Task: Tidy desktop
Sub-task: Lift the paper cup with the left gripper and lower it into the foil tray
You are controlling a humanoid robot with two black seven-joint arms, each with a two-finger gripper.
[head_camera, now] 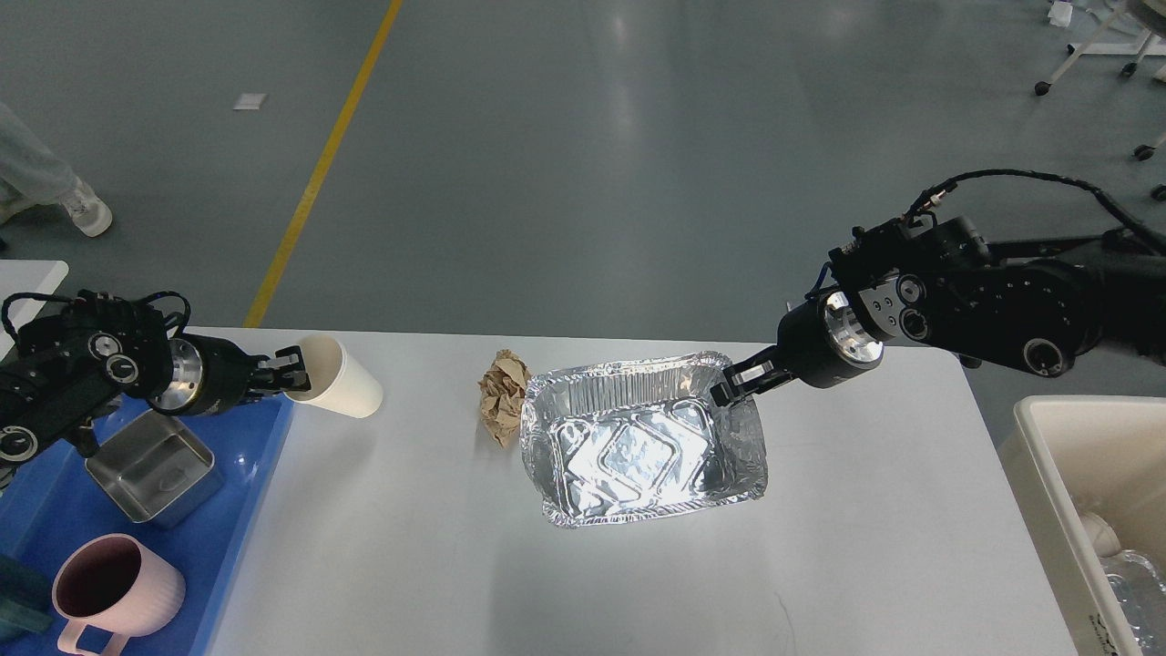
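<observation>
Clutter at the frame edges is only half seen: the blue tray (55,510) at 8 o'clock runs off the left and bottom, the pink mug (114,588) on it has its handle just reaching the bottom edge, and a dark teal thing beside the mug is too cut off to name. The steel tin (150,466) sits whole on the tray above the mug. At 4 o'clock the white bin (1048,456) is cut by the right edge; its contents look like clear plastic, though that is hard to tell.

The left gripper (284,375) at 9 o'clock has its fingers pinched on the rim of the paper cup (332,390), which is tipped on its side, mouth toward the gripper, above the left edge of the desktop (410,565). The fingers are small and dark, partly masked by the cup rim. The right gripper (736,383) at 2 o'clock is clamped narrow on the far right corner of the foil pan (642,446); the inner finger shows in front of the foil wall.

The desktop fills the lower middle, whitish-grey, smooth, with rounded far corners, its near edge out of frame. The pan rests at its centre, with the brown paper wad (503,392) touching the pan's left end. Behind lies a glossy grey floor with a yellow line (319,173) toward 11 o'clock, a shoe (86,208) at far left, and wheeled legs at 1 o'clock.
</observation>
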